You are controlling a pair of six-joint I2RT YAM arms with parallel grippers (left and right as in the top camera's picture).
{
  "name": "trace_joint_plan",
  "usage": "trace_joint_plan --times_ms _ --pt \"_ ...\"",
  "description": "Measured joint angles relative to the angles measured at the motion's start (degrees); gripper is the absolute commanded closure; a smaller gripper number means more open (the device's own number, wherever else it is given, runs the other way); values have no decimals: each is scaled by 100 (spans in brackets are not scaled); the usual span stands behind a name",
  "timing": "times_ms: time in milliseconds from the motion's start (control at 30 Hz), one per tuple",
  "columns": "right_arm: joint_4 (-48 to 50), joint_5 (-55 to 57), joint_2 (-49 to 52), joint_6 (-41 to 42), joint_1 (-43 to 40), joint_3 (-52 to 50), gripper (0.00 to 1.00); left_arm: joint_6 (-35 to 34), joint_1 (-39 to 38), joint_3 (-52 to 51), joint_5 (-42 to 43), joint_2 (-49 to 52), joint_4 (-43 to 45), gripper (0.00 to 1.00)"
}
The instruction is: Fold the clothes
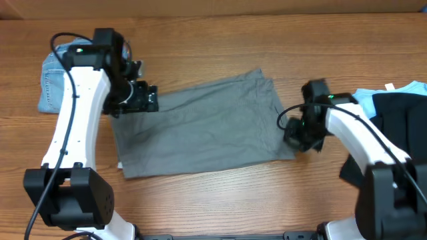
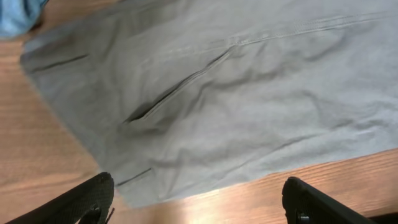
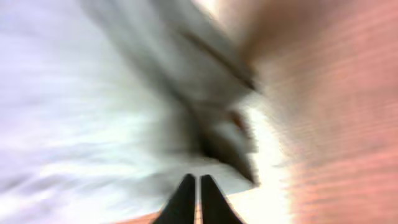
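A grey garment [image 1: 200, 127] lies flat across the middle of the wooden table, with a pocket slit and seams showing in the left wrist view [image 2: 236, 93]. My left gripper [image 1: 148, 99] is open and empty; in its wrist view [image 2: 199, 205] it hangs over the garment's left end, with the grey cloth below the fingers. My right gripper [image 1: 293, 137] is at the garment's right edge. Its fingers [image 3: 198, 186] are pressed together over the cloth [image 3: 74, 124]. That view is blurred, and I see no cloth between the fingers.
A folded blue denim piece [image 1: 50, 80] lies at the far left behind my left arm, and its corner shows in the left wrist view [image 2: 15, 15]. A pile of black [image 1: 400, 117] and light blue clothes [image 1: 408, 89] sits at the right edge.
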Motion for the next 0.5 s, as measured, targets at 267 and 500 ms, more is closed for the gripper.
trace_joint_plan --times_ms 267,500 --pt "511 -669 -695 -914 448 590 87 24 321 0 348 0 -186 0" --pt "592 -767 -42 -1003 826 590 89 107 315 0 1008 0 -216 0"
